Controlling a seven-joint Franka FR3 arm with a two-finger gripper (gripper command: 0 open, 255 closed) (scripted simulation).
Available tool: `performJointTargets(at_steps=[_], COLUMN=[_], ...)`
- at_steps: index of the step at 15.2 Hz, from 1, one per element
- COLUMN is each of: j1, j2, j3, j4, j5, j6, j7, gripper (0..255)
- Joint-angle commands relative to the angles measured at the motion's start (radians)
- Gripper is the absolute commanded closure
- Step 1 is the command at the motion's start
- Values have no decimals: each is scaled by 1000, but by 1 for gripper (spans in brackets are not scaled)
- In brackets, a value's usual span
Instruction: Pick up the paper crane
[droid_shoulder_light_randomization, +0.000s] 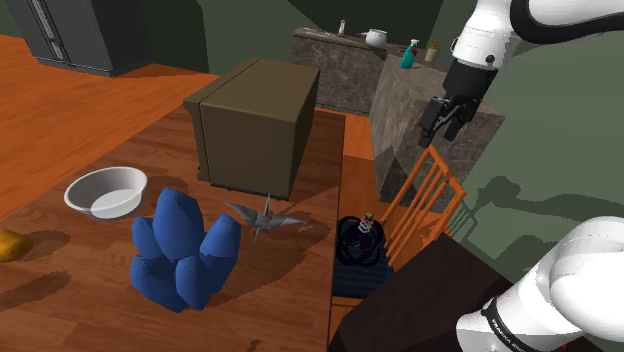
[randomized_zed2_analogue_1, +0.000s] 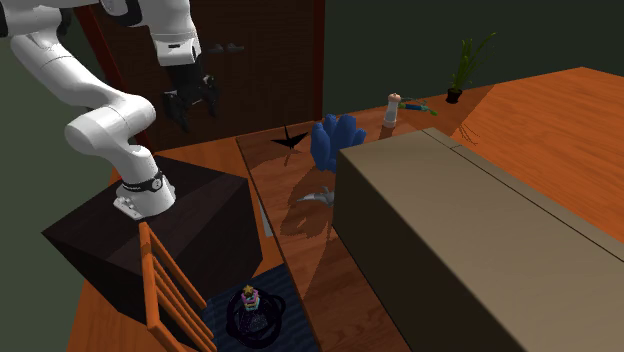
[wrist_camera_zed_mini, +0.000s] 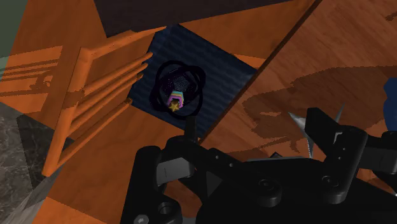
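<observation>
The paper crane (droid_shoulder_light_randomization: 265, 217) is a small grey folded bird on the wooden table, between a blue padded object and a brown box. It also shows in the second exterior view (randomized_zed2_analogue_1: 320, 197), beside the box's near corner. My black gripper (droid_shoulder_light_randomization: 446, 120) hangs open and empty, high in the air, well off to the shoulder view's right of the crane, above an orange chair. From the second exterior view the gripper (randomized_zed2_analogue_1: 191, 102) is up over the dark stand. In the wrist view the gripper (wrist_camera_zed_mini: 257, 130) has the crane's grey tips (wrist_camera_zed_mini: 298, 125) peeking out by one finger, far below.
A big brown box (droid_shoulder_light_randomization: 255, 125) stands behind the crane. The blue padded object (droid_shoulder_light_randomization: 185, 250) and a white bowl (droid_shoulder_light_randomization: 105, 192) lie toward the shoulder view's left. An orange chair (droid_shoulder_light_randomization: 425, 205) with a dark seat and a black ring toy (droid_shoulder_light_randomization: 360, 240) stands at the table's edge.
</observation>
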Motion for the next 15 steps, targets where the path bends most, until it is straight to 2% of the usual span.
performJointTargets(at_steps=[1, 8, 15], j1=[0, 39, 67], j2=[0, 242, 507], j3=[0, 60, 119], j4=[0, 27, 113], j5=[0, 8, -13], j6=[0, 180, 323], j7=[0, 7, 24], gripper=[0, 0, 0])
